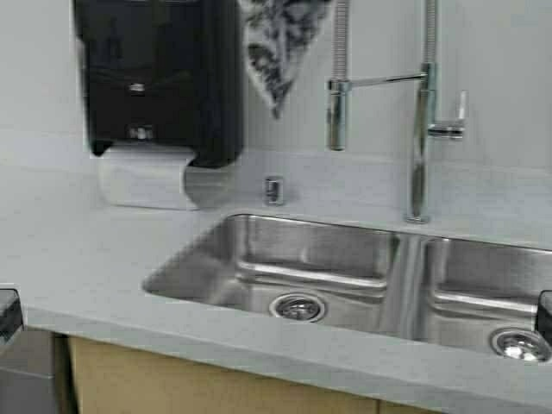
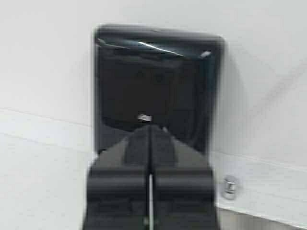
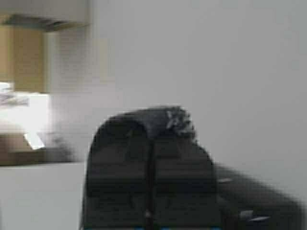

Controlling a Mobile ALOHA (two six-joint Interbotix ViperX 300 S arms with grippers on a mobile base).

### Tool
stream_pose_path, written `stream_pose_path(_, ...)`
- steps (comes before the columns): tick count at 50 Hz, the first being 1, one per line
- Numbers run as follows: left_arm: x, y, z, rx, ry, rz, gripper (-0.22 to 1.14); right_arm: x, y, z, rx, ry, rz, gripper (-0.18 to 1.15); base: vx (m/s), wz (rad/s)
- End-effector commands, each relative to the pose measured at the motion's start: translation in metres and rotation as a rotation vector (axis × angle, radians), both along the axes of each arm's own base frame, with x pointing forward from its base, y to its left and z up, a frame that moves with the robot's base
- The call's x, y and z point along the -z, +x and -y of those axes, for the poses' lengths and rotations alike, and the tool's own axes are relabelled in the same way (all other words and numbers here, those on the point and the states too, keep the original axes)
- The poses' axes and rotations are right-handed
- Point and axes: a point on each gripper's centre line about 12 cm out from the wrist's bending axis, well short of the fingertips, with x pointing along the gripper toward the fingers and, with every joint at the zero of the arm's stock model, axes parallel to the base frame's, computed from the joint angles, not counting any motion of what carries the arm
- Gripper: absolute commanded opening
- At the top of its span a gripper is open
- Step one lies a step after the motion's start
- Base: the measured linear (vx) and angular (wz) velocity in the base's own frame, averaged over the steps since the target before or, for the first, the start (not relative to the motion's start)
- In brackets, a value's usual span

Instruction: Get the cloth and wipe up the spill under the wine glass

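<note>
Dark limp cloth with white leafy print (image 1: 280, 52) hangs from the right hand in front of the wall, long axis vertical, tip pointing down, right of the black wall-mounted paper towel dispenser (image 1: 155, 73). White paper (image 1: 147, 177) hangs from the dispenser. Double steel sink (image 1: 362, 276) set in the pale grey bench (image 1: 78, 259); both basins bare, drains visible. Chrome spring faucet (image 1: 418, 121) behind. Left hand (image 2: 149, 143) fingers pressed together, holding nothing, facing the dispenser. Right hand (image 3: 151, 148) also closed, cloth held between its fingers; only the wrist views show either.
</note>
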Motion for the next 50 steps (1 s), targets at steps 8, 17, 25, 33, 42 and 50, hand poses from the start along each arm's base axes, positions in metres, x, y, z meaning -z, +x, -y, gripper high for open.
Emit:
stream_pose_path(8,-0.005,0.0,0.0,0.002,-0.008,0.014,0.02,0.023,-0.022,0.006,-0.036,-0.061,-0.043,0.07,-0.06,0.35)
stream_pose_path(17,-0.006,0.0,0.0,0.003,-0.017,0.016,0.02,0.064,-0.017,0.028,0.024,-0.122,-0.104,0.07,-0.06,0.48)
stream_pose_path(25,-0.005,0.0,0.0,0.004,-0.019,0.013,0.02,0.094,-0.013,0.05,0.086,-0.16,-0.15,0.07,-0.06,0.51)
stream_pose_path(33,-0.003,0.0,0.0,0.004,-0.02,0.006,0.02,0.12,-0.002,0.063,0.147,-0.182,-0.185,0.07,-0.06,0.47)
stream_pose_path(42,-0.002,0.001,0.0,0.004,-0.02,-0.002,0.02,0.131,0.002,0.067,0.167,-0.168,-0.185,0.07,-0.07,0.44)
stream_pose_path(50,-0.002,0.001,0.0,0.005,-0.021,-0.002,0.02,0.145,0.008,0.068,0.179,-0.191,-0.215,0.07,-0.06,0.39)
